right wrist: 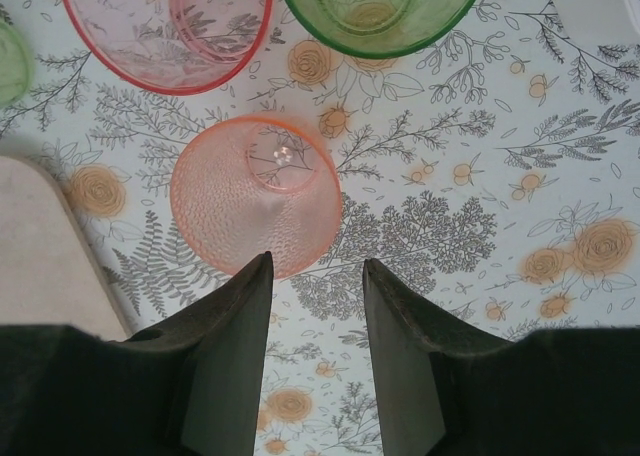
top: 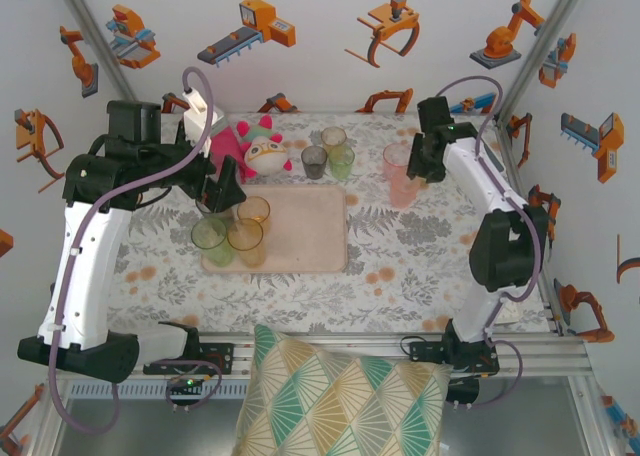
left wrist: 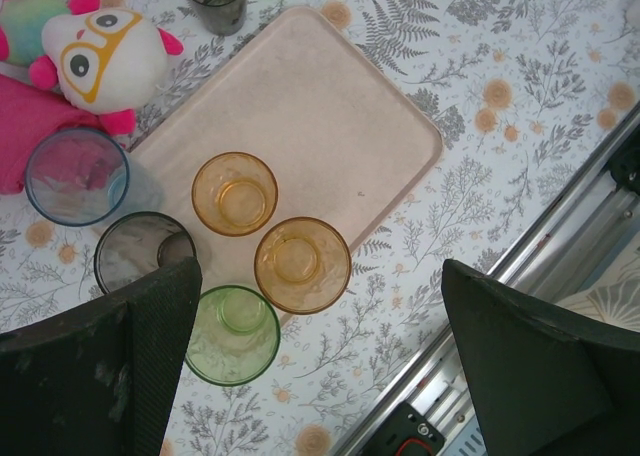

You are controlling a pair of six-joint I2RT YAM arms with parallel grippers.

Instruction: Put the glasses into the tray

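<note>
While both arms stand over the table (top: 400, 266), I judge the task to be part done, with most glasses yet to be moved. At the far left, beside a plush toy (left wrist: 100, 56), a blue glass (left wrist: 75, 176) and a smoky grey glass (left wrist: 140, 251) stand upright on the tray, at its left end. My left jaws hang above that corner, spread to full width and holding nothing. A green glass (left wrist: 232, 334) stands at the tray's near corner; whether it is on the rim or just off it, I cannot tell. Two amber glasses (left wrist: 235, 193) stand upright inside the tray, close together, and the right half of the tray is bare. Beyond its far edge three further glasses (top: 314, 162) wait on the table. To the right, my right jaws are part open with nothing between them, pointed down at a salmon-pink glass (right wrist: 255, 191) that stands upright just ahead of the fingertips. A wider pink glass (right wrist: 150, 36) and a second green glass (right wrist: 380, 11) stand close behind it. The step in hand appears to be the approach to the salmon-pink glass. The gap is narrower than its mouth, so the next move calls for wider jaws, or one finger inside the wall, without knocking the neighbours.
</note>
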